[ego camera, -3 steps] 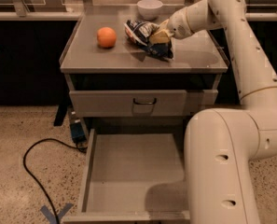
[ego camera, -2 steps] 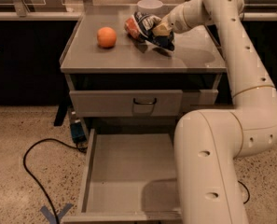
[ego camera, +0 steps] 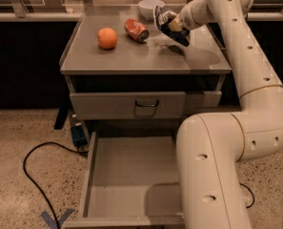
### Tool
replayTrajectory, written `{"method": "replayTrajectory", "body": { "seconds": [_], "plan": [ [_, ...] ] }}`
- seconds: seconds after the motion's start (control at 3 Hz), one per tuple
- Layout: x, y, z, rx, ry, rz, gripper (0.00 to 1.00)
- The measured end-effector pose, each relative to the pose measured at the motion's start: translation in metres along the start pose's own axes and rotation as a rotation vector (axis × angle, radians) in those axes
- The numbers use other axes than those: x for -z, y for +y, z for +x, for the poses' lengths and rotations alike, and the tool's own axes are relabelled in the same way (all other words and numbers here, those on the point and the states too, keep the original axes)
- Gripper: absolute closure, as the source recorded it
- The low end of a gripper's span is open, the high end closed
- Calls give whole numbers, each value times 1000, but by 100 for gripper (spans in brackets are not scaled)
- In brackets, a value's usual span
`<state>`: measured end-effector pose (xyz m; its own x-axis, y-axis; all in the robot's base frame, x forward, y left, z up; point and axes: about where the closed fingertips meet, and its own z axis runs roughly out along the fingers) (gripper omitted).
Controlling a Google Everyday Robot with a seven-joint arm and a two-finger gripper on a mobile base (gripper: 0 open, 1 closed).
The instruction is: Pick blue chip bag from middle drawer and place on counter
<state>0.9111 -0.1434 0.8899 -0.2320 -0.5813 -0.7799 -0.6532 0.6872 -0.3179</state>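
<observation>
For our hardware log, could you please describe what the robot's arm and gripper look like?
The arm is made of thick, rounded, glossy cream-white segments with small dark round holes and thin tan seam rings at joints. No cables show on it. The gripper, over the back right of the counter at the blue chip bag, looks small and pale, largely hidden by the bag.

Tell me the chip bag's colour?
Dark blue and white chip bag, camera view, held by the gripper over the counter.
</observation>
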Motion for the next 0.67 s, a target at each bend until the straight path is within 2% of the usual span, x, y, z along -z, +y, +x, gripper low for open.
{"method": "replayTrajectory", "body": {
  "seconds": [0.33, 0.67],
  "plan": [
    [-14, -19, 61, -78, -8, 14, 100],
    [-11, -21, 56, -78, -8, 14, 100]
  ]
}}
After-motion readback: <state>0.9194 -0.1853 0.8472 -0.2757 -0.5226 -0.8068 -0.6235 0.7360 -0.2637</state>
